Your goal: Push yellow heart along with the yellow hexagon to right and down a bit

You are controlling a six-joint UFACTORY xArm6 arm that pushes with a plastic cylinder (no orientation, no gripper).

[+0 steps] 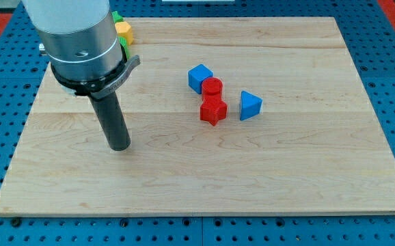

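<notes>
Camera view: my tip [119, 146] resting on the bench [307, 178] toward its left edge, well apart from all blocks. No fingers fitted, only a straight rod. Yellow block [123, 29] sitting near the top-left corner, half hidden behind the arm, shape unclear; green block [117, 16] peeking just above it. Blue cube [199, 78], red cylinder [212, 87] and red block [213, 109] clustering mid-bench, blue triangular block [250, 105] just beside.

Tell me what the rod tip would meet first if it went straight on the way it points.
The wooden board: my tip points down at bare wood, seemingly touching it. No block lies under it.
</notes>
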